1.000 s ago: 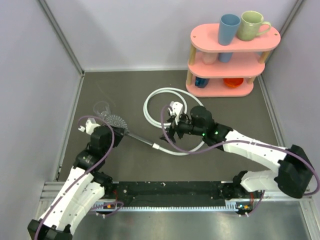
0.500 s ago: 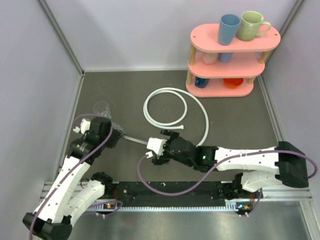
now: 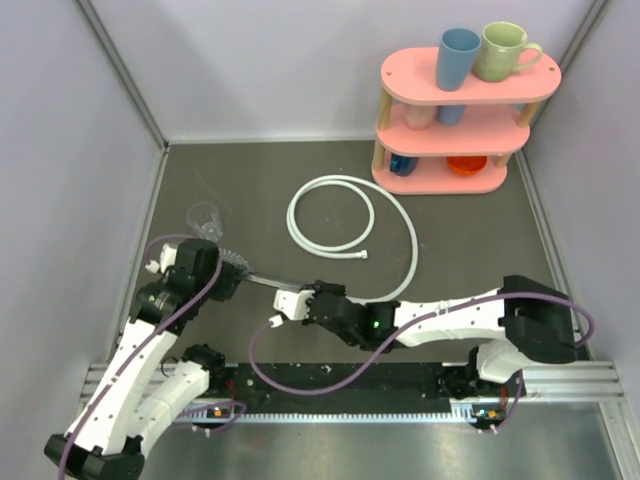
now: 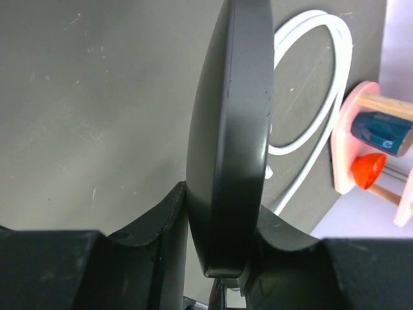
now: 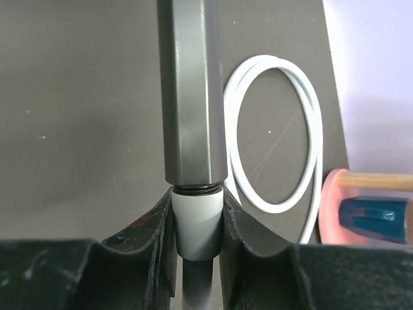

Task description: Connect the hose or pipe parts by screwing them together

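The end fitting (image 5: 195, 216) is held against the handle (image 5: 190, 97), lower left of centre in the top view.
The right claw (image 5: 197, 236) is clamped on the end fitting; the shower head (image 4: 232, 129) is pinched by the left claw (image 4: 219, 223). The fitting should be turned in line, so threads are not crossed.

A dark grey counter (image 3: 250, 180), scuffed with faint pale marks, sits boxed in by plain lilac-grey walls (image 3: 270, 60) joined with metal corner strips (image 3: 120, 70). At the back right stands a pink three-tier shelf (image 3: 398, 78). A blue cup (image 3: 458, 58) and a green mug (image 3: 503, 50) stand on top, with something orange (image 3: 466, 164) on the lowest tier. The light is soft and even.
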You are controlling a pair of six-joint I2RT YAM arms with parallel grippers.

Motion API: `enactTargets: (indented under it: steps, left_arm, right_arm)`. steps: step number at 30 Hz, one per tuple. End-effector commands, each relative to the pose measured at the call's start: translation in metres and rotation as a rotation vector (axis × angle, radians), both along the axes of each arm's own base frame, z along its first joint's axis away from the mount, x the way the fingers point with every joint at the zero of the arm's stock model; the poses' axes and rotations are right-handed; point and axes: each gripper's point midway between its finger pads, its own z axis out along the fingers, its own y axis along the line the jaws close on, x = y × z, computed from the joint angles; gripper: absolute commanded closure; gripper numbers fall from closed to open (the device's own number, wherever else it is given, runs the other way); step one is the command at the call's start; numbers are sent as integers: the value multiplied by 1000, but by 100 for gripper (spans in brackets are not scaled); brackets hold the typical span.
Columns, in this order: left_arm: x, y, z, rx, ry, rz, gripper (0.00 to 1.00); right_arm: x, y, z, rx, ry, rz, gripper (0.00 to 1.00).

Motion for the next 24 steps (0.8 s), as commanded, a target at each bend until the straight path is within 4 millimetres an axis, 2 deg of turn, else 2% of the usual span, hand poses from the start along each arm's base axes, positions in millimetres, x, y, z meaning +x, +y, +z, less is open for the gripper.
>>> enactTargets:
  steps: [1, 2, 4, 5, 6, 7, 8, 9, 10, 11, 12, 13, 14, 15, 16, 17, 19, 20, 24]
  left_arm:
    - [5, -26, 28, -133, -174, -108, 100]
    - [6, -33, 20, -145, -202, -161, 100]
    - [8, -41, 27, -126, -346, -258, 100]
    - [12, -52, 26, -154, -429, -322, 100]
    - [13, -55, 27, -153, -483, -347, 100]
    - [11, -55, 37, -143, -582, -370, 100]
    - [14, -57, 33, -144, -643, -381, 100]
    - [14, -57, 40, -140, -714, -390, 100]
    - [11, -56, 51, -103, -817, -415, 100]
    - [13, -56, 39, -76, -844, -430, 100]
    - [10, -58, 61, -77, -970, -442, 100]
    - [5, -57, 69, -61, -1048, -452, 100]
    - [5, -59, 61, -58, -1081, -464, 100]
    - [-1, -60, 74, -68, -1165, -473, 100]
    - [-4, -60, 77, -67, -1205, -481, 100]
    - [-3, -62, 69, -62, -1206, -494, 100]
    - [-4, -66, 66, -30, -1225, -531, 100]
    - [-3, -68, 61, -22, -1217, -543, 100]
    - [0, -71, 51, -11, -1196, -559, 100]
  right_arm:
    - [9, 27, 51, 211, 109, -15, 100]
    - [10, 29, 55, 229, 124, -2, 100]
    - [11, 33, 56, 275, 215, 58, 100]
    - [11, 33, 64, 311, 248, 86, 100]
    - [12, 32, 67, 349, 301, 100, 100]
    - [13, 34, 70, 380, 368, 166, 100]
    - [12, 31, 78, 429, 424, 190, 100]
    - [12, 31, 82, 455, 462, 226, 100]
    - [0, 35, 85, 464, 527, 319, 100]
    - [12, 28, 90, 499, 558, 315, 100]
    - [12, 28, 89, 508, 598, 347, 100]
    - [4, 31, 97, 526, 658, 439, 100]
    - [11, 27, 98, 537, 709, 442, 100]
    - [12, 29, 87, 517, 765, 459, 100]
    - [0, 29, 88, 501, 836, 532, 100]
    - [5, 28, 93, 513, 867, 553, 100]
    - [-6, 30, 90, 501, 965, 637, 100]
    - [-8, 30, 94, 507, 990, 666, 100]
    - [-9, 26, 90, 524, 1091, 697, 100]
